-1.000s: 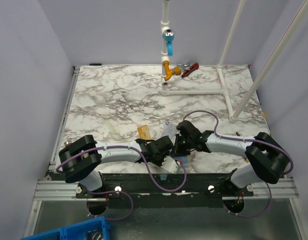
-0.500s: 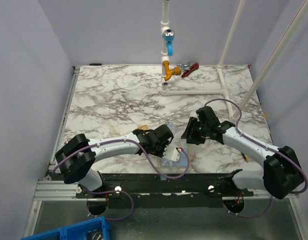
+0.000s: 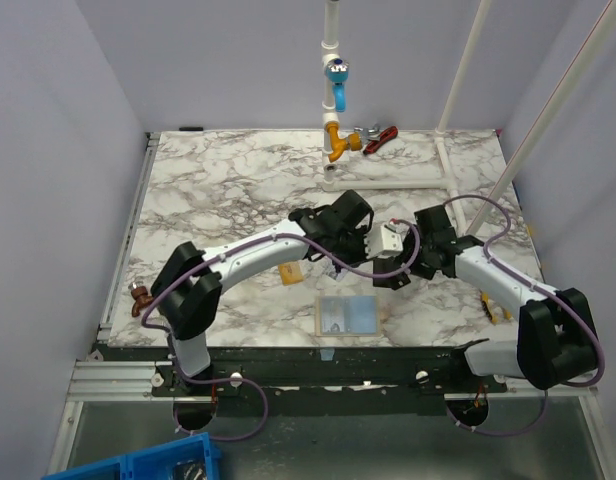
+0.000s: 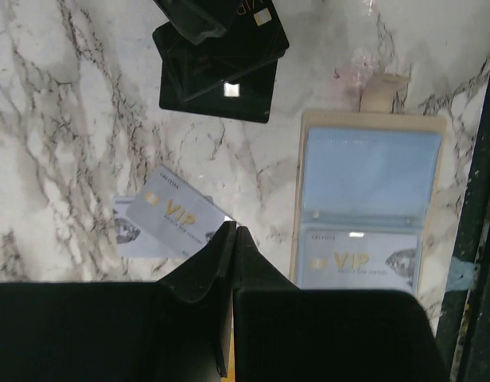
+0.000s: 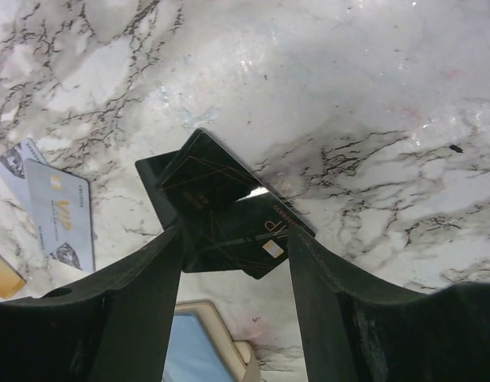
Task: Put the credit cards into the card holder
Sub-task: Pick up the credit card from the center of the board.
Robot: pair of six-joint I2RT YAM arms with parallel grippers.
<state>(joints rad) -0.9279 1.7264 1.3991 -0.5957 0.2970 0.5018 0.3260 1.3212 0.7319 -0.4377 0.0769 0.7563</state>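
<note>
— Card holder (image 4: 364, 167) lies open flat near your counter (image 4: 70, 95) edge — pockets up, one pale card (image 4: 356, 267) inside.
— Your right end effector (image 5: 235, 235) spread over black cards (image 5: 221, 199), likely to pinch; left end effector (image 4: 231, 232) closed, empty.

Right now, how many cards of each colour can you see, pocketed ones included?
silver VIP cards: 3 (2 loose, 1 in the card holder)
black cards: at least 2, overlapping
gold card: 1
Total: at least 6

The left arm (image 3: 253, 250) bars mid-table; above the card holder (image 3: 363, 312) the way seems free.
</note>
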